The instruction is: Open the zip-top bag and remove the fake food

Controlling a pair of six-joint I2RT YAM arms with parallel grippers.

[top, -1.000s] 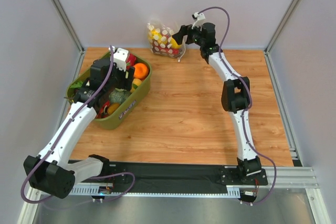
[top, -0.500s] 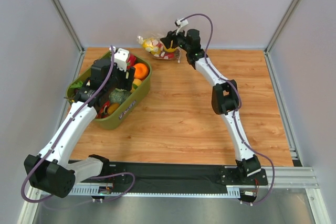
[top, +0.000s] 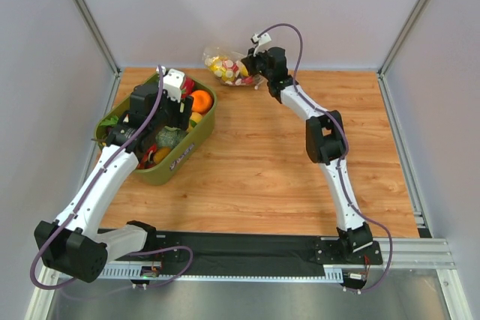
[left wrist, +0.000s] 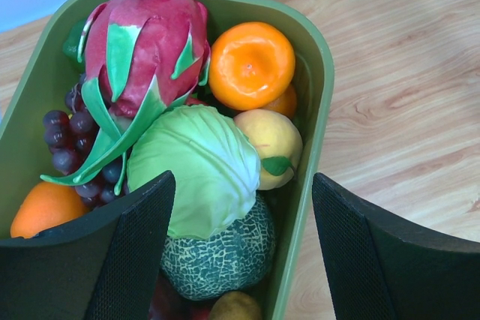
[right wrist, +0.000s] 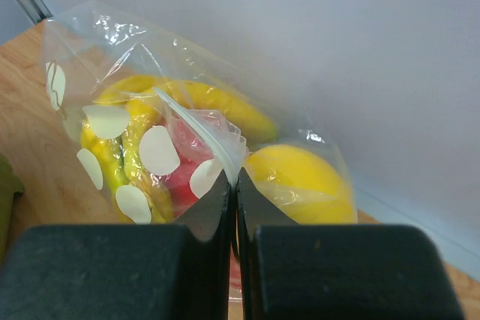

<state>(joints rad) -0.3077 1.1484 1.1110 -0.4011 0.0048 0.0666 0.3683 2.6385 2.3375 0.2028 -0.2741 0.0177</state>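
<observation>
The clear zip-top bag [top: 225,67] [right wrist: 161,133] with pale dots lies at the table's far edge against the back wall. Through the plastic I see fake food: a yellow lemon [right wrist: 304,185], a yellow banana [right wrist: 202,103] and something red [right wrist: 180,177]. My right gripper [top: 253,65] [right wrist: 233,185] is shut on the bag, its jaws pinching a fold of plastic by the zip strip. My left gripper [top: 161,114] [left wrist: 241,260] hangs open over the olive-green bin [top: 196,136] [left wrist: 315,110], with nothing between its fingers.
The bin at the left holds a pink dragon fruit [left wrist: 142,43], a green cabbage [left wrist: 199,166], a netted melon [left wrist: 221,252], an orange [left wrist: 251,65], purple grapes [left wrist: 64,136] and more. Bare wooden tabletop [top: 277,162] lies to the right of it. Grey walls enclose the table.
My right gripper moved a little left and down to the bag and closed from wide open onto a fold of its plastic. The left arm stayed put.
</observation>
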